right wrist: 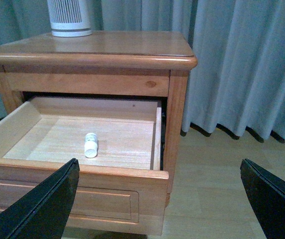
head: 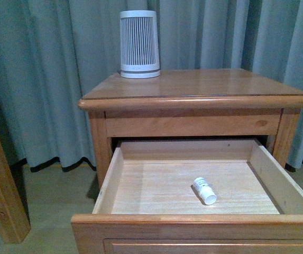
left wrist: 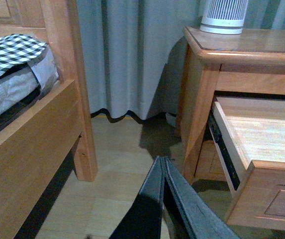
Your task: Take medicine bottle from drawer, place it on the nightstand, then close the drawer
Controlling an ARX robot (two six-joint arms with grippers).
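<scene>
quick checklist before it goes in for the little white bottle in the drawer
1. Drawer open: ok. The pale-wood drawer with its panelled front stands well out.
2. Bottle reachable: ok. The tiny white plastic medicine bottle lies on its side on the drawer floor, with nothing over it.
3. Right pincer ready: ok. Jaws wide apart, empty, outside the drawer front.
4. Left pincer out of the way: ok. Shut, off to the nightstand's side, clear of the drawer.
5. Landing space: ok. The reddish-brown wooden nightstand top carries only a tall white ribbed cylinder at the rear left.
6. Cap tight: cannot tell.
</scene>
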